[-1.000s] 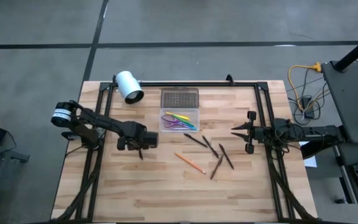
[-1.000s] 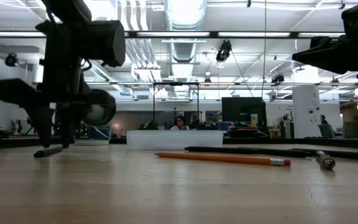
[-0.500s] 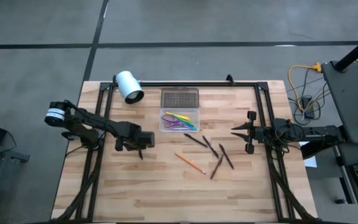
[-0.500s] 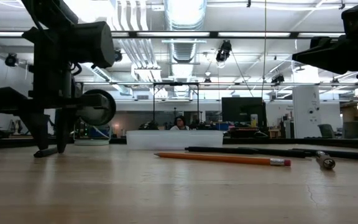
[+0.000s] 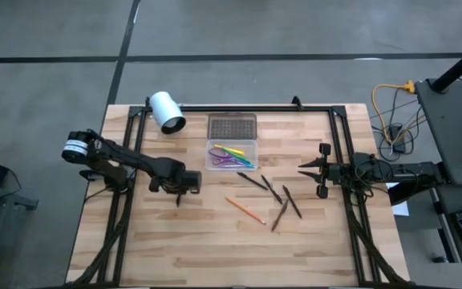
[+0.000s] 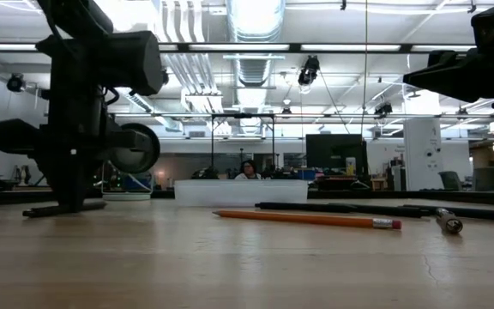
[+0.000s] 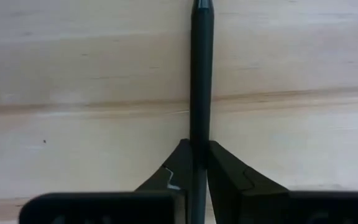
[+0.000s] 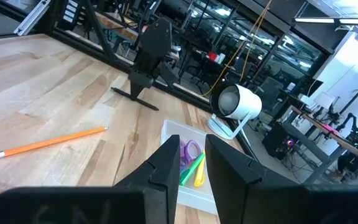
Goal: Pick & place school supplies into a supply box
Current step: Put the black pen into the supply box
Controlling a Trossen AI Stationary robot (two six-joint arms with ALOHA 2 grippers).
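Note:
A dark pen lies flat on the wooden table left of centre, and my left gripper stands over it pointing down, shut on it. The supply box, a clear case, sits at the far middle of the table with green, yellow and purple supplies inside. Its grey dotted lid lies just behind it. Several dark pens and an orange pencil lie loose on the table to the near right of the box. My right gripper hovers level at the right side, open and with nothing between its fingers. My left gripper pinches the dark pen's shaft between its two fingers, about the middle of its length. The fingers come from above, pointing down, and lie across the pen. The pen lies level on the table.
A white cylinder lies at the far left corner. A black frame runs along the far edge and down both sides of the table. The near half of the table is bare wood.
My left gripper has sunk a little onto the dark pen and shut on it, with a slight roll of the wrist. The pen has turned a little on the table and stays lying flat.

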